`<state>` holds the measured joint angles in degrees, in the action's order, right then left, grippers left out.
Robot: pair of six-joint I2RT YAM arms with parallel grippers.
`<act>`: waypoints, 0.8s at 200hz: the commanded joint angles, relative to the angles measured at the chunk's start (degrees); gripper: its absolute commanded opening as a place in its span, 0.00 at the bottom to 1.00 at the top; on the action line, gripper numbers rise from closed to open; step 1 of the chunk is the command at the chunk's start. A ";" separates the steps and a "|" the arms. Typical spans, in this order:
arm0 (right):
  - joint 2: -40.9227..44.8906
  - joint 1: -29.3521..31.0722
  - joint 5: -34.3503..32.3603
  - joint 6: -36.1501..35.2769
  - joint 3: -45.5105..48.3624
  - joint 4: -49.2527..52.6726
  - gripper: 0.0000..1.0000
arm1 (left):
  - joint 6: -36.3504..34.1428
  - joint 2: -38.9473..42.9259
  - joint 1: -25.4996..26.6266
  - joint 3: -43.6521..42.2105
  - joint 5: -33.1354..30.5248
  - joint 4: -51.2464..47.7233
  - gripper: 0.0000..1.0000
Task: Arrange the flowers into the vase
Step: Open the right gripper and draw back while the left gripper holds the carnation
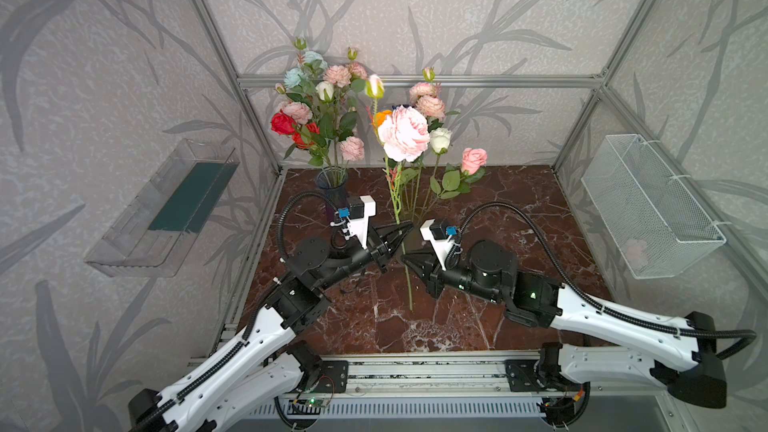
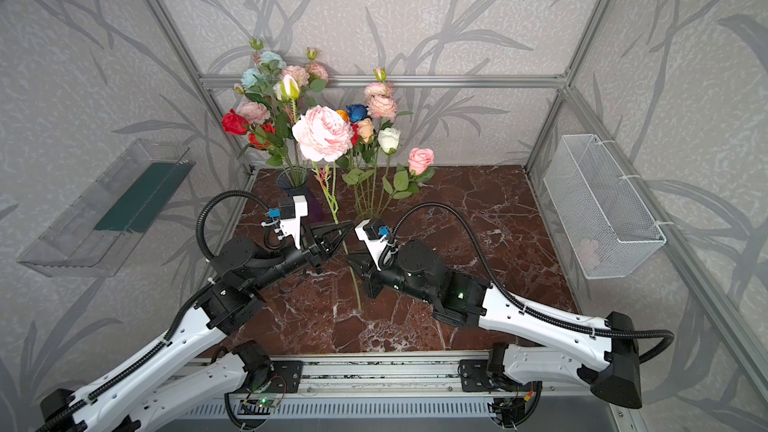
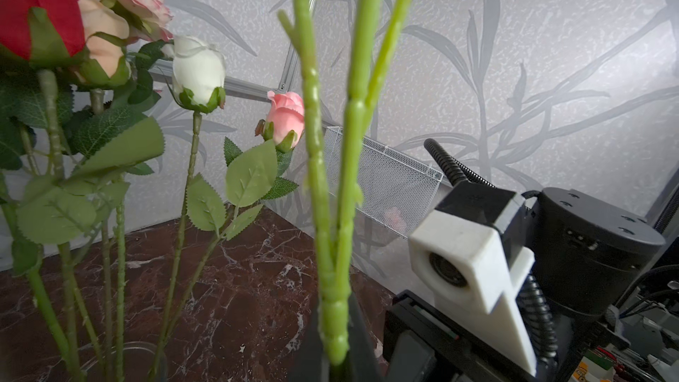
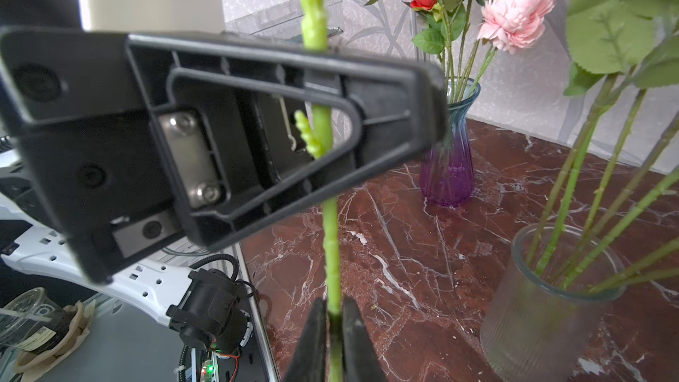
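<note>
In both top views, 2 robot arms meet over a brown marble table (image 1: 519, 201) at the upright stem (image 1: 409, 284) of a large pink peony (image 1: 405, 135). The left gripper (image 1: 409, 226) is clamped on the stem, higher up than the right gripper (image 1: 405, 260). In the right wrist view, the right fingers (image 4: 312, 339) flank the stem closely; whether they grip it cannot be told. A purple-blue vase (image 1: 332, 187) of flowers (image 1: 328, 93) stands back left. Beside it, a clear glass vase (image 4: 543, 306) holds other stems.
</note>
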<state>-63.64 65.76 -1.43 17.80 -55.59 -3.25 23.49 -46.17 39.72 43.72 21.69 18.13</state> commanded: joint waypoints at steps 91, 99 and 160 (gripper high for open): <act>26.87 0.25 -26.26 0.22 16.77 3.70 0.51 | -18.07 -6.97 -0.24 14.08 -11.18 0.07 0.00; 28.98 0.25 -28.39 0.26 17.92 3.73 0.51 | -19.72 -8.62 -0.19 15.50 -11.53 1.11 0.00; 38.01 0.26 -34.24 -0.52 19.98 9.07 0.53 | -25.33 -20.60 -0.25 20.68 -12.34 12.61 0.00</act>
<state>-27.59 65.80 -31.22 17.72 -36.18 2.94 2.55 -63.57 39.48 61.65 10.31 24.60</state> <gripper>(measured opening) 0.532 0.065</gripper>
